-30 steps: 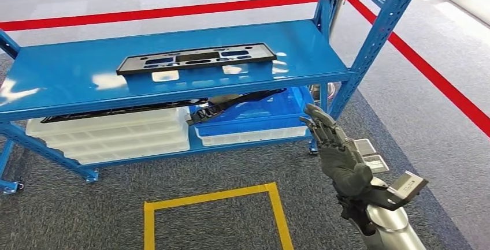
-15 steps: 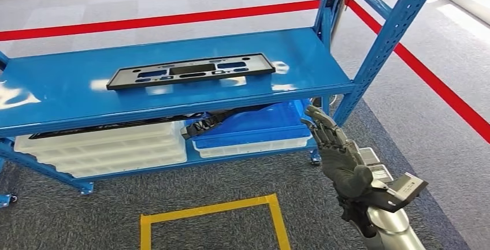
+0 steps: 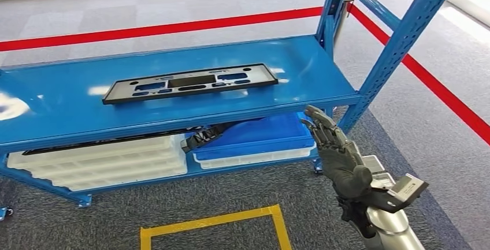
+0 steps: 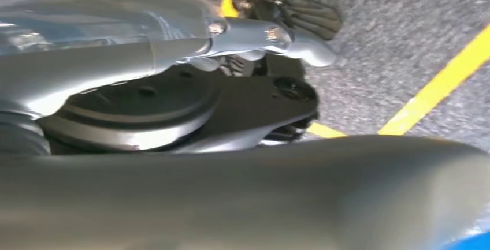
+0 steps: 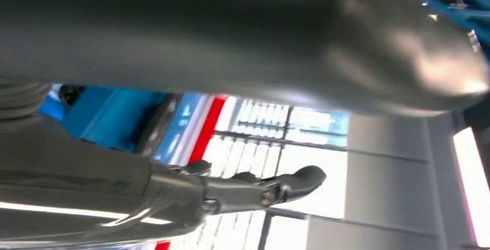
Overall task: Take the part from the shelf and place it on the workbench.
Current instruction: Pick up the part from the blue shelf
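Observation:
The part (image 3: 190, 82), a long flat black panel with cut-outs, lies on the upper board of the blue shelf (image 3: 300, 65), near its middle. My right hand (image 3: 338, 157) is raised in front of the shelf's right end, below the board's edge and well to the right of the part. Its fingers are stretched out and apart, holding nothing. The right wrist view shows the same right hand (image 5: 248, 189) with straight fingers and nothing in it. In the left wrist view my left hand (image 4: 260, 36) hangs over the grey carpet, fingers extended and empty.
On the lower shelf board lie white trays (image 3: 98, 163), a blue bin (image 3: 260, 137) and another long black piece (image 3: 202, 135). A blue upright post (image 3: 404, 42) rises at the right. Yellow tape (image 3: 277, 218) marks a square on the carpet; a red line (image 3: 156, 29) runs behind the shelf.
The whole picture has shifted: the camera has moved, and the shelf board and part sit lower and slightly larger in view. My right hand keeps the same pose.

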`<control>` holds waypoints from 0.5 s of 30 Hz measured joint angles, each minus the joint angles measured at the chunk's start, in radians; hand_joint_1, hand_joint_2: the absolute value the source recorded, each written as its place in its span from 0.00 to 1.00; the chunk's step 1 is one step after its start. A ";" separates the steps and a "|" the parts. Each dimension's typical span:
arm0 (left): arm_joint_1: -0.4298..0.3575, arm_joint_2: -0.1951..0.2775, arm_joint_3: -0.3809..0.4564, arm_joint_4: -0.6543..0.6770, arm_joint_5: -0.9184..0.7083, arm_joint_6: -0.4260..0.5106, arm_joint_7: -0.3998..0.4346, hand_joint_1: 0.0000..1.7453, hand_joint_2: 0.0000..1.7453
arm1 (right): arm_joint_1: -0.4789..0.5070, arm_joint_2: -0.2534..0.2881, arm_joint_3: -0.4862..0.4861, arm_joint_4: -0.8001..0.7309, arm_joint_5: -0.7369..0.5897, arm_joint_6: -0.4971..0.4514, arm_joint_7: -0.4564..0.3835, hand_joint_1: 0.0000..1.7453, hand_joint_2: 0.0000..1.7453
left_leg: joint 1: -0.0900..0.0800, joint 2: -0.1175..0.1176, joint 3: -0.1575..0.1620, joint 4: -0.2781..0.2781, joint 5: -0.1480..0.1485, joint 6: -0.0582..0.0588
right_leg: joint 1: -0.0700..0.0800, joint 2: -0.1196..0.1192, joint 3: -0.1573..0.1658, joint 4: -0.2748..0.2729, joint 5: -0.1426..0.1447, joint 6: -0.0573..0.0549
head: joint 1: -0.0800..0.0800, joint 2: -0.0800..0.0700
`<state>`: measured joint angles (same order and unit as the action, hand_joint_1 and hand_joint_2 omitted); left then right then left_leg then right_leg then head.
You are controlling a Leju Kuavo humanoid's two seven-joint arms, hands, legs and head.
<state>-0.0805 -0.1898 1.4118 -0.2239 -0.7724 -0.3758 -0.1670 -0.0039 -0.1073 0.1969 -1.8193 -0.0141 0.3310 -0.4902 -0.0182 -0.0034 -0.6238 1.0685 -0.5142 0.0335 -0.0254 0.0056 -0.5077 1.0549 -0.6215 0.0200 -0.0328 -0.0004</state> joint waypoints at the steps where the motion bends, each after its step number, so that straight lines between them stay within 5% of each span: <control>1: -0.001 0.000 0.000 0.000 0.000 0.000 0.000 0.00 0.00 | -0.001 0.000 0.000 -0.001 0.000 0.000 0.000 0.00 0.00 | 0.004 0.001 0.012 -0.013 0.002 0.002 | 0.002 -0.001 0.003 0.006 -0.008 0.003 | 0.000 0.000; 3: -0.004 0.000 0.000 0.000 -0.002 0.000 0.000 0.00 0.00 | -0.002 -0.001 0.000 -0.002 0.000 0.000 -0.001 0.00 0.00 | 0.011 0.003 0.036 -0.036 0.002 0.007 | 0.004 -0.002 -0.026 0.075 -0.044 0.007 | 0.001 0.000; 5: -0.005 -0.001 0.000 0.000 -0.003 0.001 0.000 0.00 0.00 | 0.001 -0.001 0.001 -0.001 0.000 0.000 -0.001 0.00 0.00 | 0.013 0.003 0.050 -0.041 -0.008 0.010 | 0.005 -0.002 -0.099 0.191 -0.081 0.011 | 0.002 0.000; 7: -0.003 -0.001 0.000 0.000 -0.003 0.001 0.000 0.00 0.00 | 0.004 -0.002 0.001 0.000 0.000 0.000 -0.001 0.00 0.00 | 0.013 0.003 0.065 -0.041 -0.021 0.009 | 0.004 -0.002 -0.147 0.234 -0.060 0.016 | 0.002 0.000; 9: -0.002 -0.001 0.000 0.000 -0.003 0.001 0.000 0.00 0.00 | 0.005 -0.002 0.002 0.000 0.000 0.000 -0.001 0.00 0.00 | 0.015 0.002 0.085 -0.040 -0.037 0.002 | 0.003 -0.004 -0.127 0.140 0.026 0.019 | 0.002 0.000; 11: -0.003 -0.001 0.000 0.000 -0.003 0.001 0.000 0.00 0.00 | 0.004 -0.002 0.002 0.001 0.000 0.000 -0.001 0.00 0.00 | 0.013 0.001 0.098 -0.036 -0.052 -0.010 | 0.005 -0.005 -0.092 0.041 0.080 0.015 | 0.002 0.000; 15: -0.006 -0.001 0.000 0.000 -0.003 0.002 0.000 0.00 0.00 | 0.006 -0.002 0.002 0.001 0.000 -0.001 0.000 0.00 0.00 | 0.010 0.001 0.100 -0.034 -0.063 -0.020 | 0.007 -0.002 -0.080 0.009 0.075 -0.007 | 0.002 0.000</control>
<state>-0.0865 -0.1908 1.4115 -0.2239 -0.7754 -0.3742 -0.1671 0.0022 -0.1091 0.1987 -1.8185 -0.0137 0.3302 -0.4907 -0.0078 -0.0027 -0.5233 1.0343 -0.5776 0.0134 -0.0181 0.0038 -0.5881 1.0636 -0.5464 0.0127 -0.0312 -0.0001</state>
